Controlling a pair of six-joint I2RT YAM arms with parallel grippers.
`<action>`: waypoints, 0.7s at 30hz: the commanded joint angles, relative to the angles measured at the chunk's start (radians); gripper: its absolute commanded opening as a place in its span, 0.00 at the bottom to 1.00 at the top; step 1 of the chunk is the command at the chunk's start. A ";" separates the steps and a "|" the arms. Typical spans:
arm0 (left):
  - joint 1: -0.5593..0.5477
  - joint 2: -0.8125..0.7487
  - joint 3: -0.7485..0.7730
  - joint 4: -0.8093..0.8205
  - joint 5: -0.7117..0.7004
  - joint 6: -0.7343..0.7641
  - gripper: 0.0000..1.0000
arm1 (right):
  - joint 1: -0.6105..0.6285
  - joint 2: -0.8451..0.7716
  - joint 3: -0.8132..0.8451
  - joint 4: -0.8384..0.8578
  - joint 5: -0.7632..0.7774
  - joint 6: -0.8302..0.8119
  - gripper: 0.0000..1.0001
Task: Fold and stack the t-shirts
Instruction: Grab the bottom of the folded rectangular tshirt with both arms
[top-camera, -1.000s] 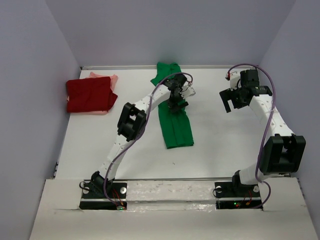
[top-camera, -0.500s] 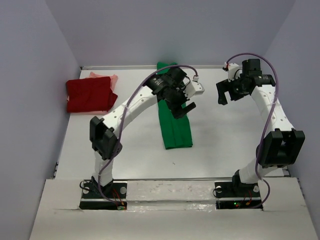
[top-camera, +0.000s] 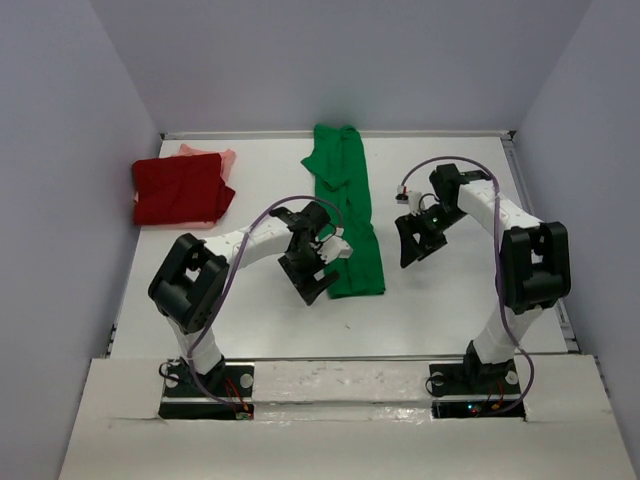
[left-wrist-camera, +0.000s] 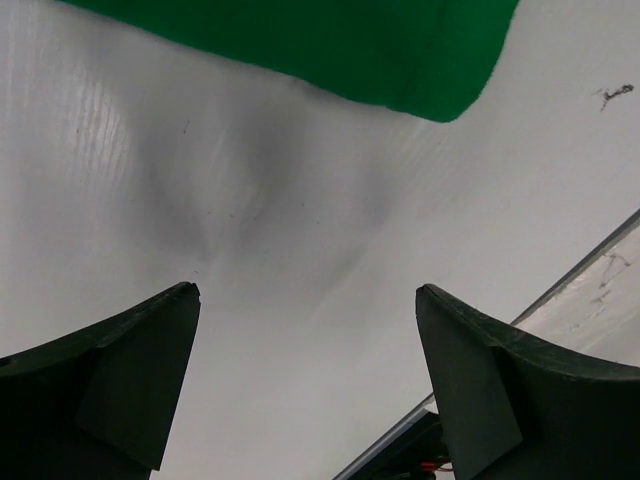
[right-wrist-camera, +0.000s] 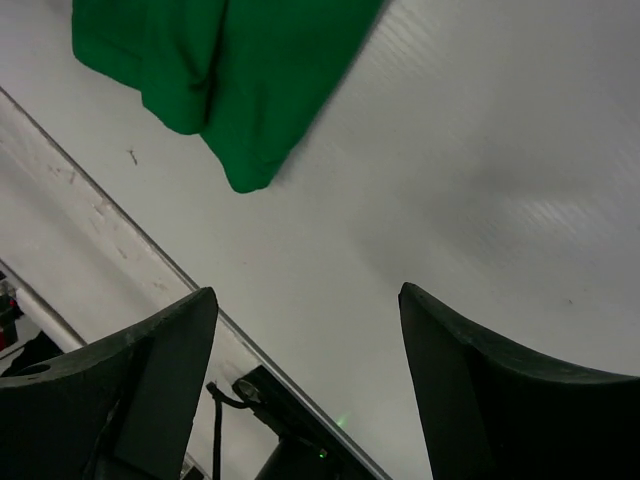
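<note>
Shirts first: the green shirt (top-camera: 346, 215) lies folded into a long narrow strip in the middle of the tabletop (top-camera: 450, 310); its long axis runs from the far edge toward the near edge, the near end leaning a little to the right; the far end is wider and rumpled, right up at the far edge; the near end is cut off square. Over in the far-left corner the red shirt (top-camera: 178, 190) sits folded on top of the pink shirt (top-camera: 222, 160), which peeks out along the far, right and near sides.

From above, the left gripper (top-camera: 308, 280) is down low just beside the strip's near-left corner; the right gripper (top-camera: 410, 245) is near the strip's right side, clear of the cloth. How wide the fingers stand is hard to judge from up there.

The wrist cameras settle it. On the left wrist, both dark fingers (left-wrist-camera: 120, 380) stand well apart, only bare white tabletop between them; a rounded green corner fills the top of that view, not touching either finger. On the right wrist, the fingers (right-wrist-camera: 140, 390) are also spread with nothing clamped; a green corner with a fold crease hangs at upper left, apart from them; the near edge of the tabletop runs diagonally below it, with a black arm base (right-wrist-camera: 290, 445) past that edge. The red and pink pair shows in neither wrist view.
</note>
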 joint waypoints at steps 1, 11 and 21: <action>0.020 -0.024 -0.054 0.119 0.050 -0.035 0.99 | 0.027 0.040 0.000 -0.025 -0.104 -0.007 0.78; 0.026 0.064 0.025 0.111 0.168 -0.046 0.99 | 0.075 0.174 -0.006 -0.019 -0.203 -0.004 0.66; 0.045 0.102 0.021 0.148 0.341 -0.066 0.83 | 0.084 0.249 -0.023 0.015 -0.240 0.033 0.66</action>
